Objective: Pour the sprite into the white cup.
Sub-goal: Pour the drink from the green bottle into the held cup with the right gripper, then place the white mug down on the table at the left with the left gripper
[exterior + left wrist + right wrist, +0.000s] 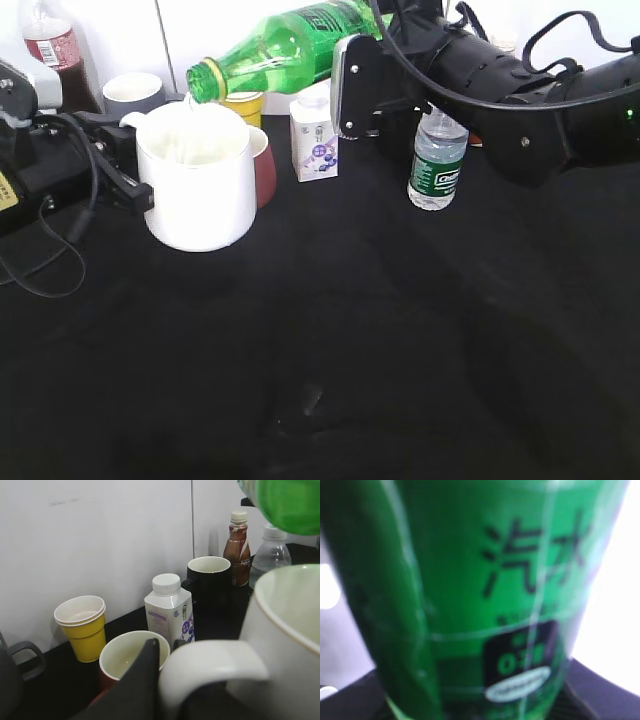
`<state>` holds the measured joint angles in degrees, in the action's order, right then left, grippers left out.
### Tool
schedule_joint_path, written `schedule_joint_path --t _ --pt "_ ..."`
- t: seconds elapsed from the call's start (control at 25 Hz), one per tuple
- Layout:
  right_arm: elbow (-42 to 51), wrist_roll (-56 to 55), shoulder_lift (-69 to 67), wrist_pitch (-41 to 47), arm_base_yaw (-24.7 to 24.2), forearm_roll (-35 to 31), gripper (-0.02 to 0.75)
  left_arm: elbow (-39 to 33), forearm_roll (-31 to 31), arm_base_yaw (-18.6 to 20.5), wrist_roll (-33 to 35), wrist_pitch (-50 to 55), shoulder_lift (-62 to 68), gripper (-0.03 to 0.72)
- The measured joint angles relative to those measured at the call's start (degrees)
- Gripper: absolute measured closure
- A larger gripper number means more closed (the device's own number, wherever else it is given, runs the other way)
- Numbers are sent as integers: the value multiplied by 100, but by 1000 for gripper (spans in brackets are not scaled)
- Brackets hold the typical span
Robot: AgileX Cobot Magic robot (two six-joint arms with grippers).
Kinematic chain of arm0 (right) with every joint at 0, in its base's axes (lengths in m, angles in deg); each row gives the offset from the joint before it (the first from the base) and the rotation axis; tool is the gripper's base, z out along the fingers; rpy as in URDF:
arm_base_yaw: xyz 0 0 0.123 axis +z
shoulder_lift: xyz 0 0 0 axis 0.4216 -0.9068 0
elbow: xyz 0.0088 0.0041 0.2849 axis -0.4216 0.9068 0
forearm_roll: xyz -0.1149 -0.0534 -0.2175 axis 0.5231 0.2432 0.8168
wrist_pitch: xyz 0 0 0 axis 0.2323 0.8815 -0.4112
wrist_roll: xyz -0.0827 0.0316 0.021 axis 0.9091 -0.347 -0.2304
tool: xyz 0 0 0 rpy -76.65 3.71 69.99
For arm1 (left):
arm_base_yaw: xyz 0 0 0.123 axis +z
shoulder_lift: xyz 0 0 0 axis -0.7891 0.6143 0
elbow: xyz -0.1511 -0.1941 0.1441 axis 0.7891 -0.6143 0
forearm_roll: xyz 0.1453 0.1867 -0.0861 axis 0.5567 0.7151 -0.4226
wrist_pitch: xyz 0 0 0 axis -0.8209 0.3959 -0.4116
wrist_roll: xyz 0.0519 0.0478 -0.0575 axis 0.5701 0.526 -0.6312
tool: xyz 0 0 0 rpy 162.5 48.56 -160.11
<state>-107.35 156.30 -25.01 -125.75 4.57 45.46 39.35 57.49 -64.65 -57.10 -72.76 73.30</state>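
The sprite (290, 45), a translucent green bottle with its cap off, is tilted almost flat with its mouth just above the rim of the white cup (195, 190). My right gripper (348, 70) is shut on the bottle's body. The bottle fills the right wrist view (470, 605), where the gripper (475, 710) is mostly hidden behind it. My left gripper (125, 165) is shut on the cup's loop handle (215, 665). In the left wrist view, one black finger (167, 652) lies against the handle, and the cup's wall (290, 630) and the bottle (290, 505) stand at the right.
A dark red mug (265, 165), a yellow paper cup (243, 105) and a small white carton (314, 135) stand close behind the white cup. A clear water bottle (437, 160) stands under the right arm. A grey mug (133, 95) is at the back left, and a black mug (210, 580) by the wall.
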Motion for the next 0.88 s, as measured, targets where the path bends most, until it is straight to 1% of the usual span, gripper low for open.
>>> schedule_joint_path --t 0.2,0.28,0.4,0.56,0.64,0.72,0.8,0.84,0.88 --pt "0 6 0 -4 0 -49 344 -34 0 0 0 25 0 631" --pt "0 -152 0 -4 0 -62 344 -34 -4 0 5 -9 0 631" --pt "0 -700 0 -4 11 -67 344 -34 -5 0 11 -460 0 631" --pt "0 -1886 0 -11 18 -102 344 -34 -5 0 16 -527 0 631" --pt "0 -3234 0 -24 18 -108 344 -34 -25 0 16 -506 0 631" --pt "0 -5185 0 -30 18 -108 344 -34 -187 0 16 -273 0 631" --pt "0 -7197 0 -36 18 -119 344 -34 -684 11 16 -97 0 631" --pt "0 -7803 0 -31 18 -125 344 -34 -1004 65 16 -97 0 631" --pt "0 -8065 0 16 18 -125 344 -34 -1250 220 16 -97 0 631"
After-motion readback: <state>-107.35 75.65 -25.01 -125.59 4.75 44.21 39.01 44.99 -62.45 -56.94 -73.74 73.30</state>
